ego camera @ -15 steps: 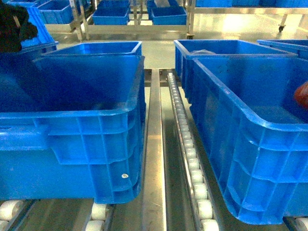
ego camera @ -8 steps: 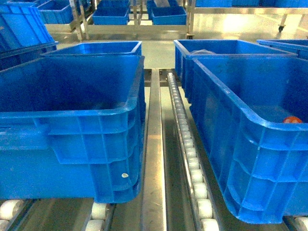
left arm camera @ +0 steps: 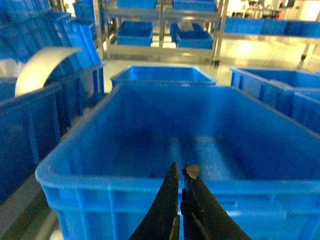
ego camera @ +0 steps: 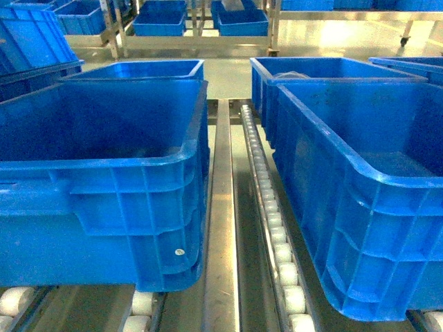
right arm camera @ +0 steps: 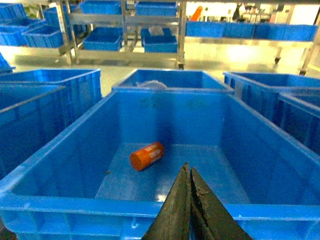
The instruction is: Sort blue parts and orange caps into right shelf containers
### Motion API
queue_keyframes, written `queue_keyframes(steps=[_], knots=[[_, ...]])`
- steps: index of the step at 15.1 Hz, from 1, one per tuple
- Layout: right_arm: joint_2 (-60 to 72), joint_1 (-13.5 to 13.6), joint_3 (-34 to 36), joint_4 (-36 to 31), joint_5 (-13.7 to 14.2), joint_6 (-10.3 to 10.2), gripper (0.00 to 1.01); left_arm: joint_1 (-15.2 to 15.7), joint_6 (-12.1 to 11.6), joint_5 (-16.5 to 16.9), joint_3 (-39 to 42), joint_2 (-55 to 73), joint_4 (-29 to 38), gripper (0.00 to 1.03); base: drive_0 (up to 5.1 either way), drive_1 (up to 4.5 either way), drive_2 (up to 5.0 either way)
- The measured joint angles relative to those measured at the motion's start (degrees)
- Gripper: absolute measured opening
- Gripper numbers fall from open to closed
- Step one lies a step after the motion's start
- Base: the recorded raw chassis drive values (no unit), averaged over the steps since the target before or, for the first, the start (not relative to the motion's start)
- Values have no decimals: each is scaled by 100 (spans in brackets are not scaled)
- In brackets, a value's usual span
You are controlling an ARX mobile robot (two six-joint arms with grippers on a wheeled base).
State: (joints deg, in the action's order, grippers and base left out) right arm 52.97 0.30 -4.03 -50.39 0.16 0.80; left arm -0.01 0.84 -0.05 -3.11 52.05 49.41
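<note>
Orange cap now lying loose on floor of right crate — gone from head view since 0.5 s ago. Right end effector closed, empty; left end effector closed, empty, hovering at empty left crate. One drop done — next pick pending.

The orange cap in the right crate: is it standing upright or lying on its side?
Lying on its side: the orange cap rests lengthwise on the crate floor.

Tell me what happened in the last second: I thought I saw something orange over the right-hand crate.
An orange cap showed at the right crate's edge, sank lower, then left the head view; the wrist view shows it lying on that crate's floor. A dark shape at the top left also left the view. The crates and roller track stayed put. Both grippers, left gripper and right gripper, have their jaws shut and empty.
</note>
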Motion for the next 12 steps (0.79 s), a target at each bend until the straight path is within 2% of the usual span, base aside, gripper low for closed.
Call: queue_keyframes(steps=[3,8,12], knots=[[-570,0,302,625,0,-2,1,0,0,2,216,-732,-667,2,0,0,0],[-2118,0,328,1915,-2,0,1,0,0,2,251,-2201,-1989,2,0,0,0],[-2999,0,330,2736,-2,-2,1,0,-2,2,254,-3040,-2778,2,0,0,0]])
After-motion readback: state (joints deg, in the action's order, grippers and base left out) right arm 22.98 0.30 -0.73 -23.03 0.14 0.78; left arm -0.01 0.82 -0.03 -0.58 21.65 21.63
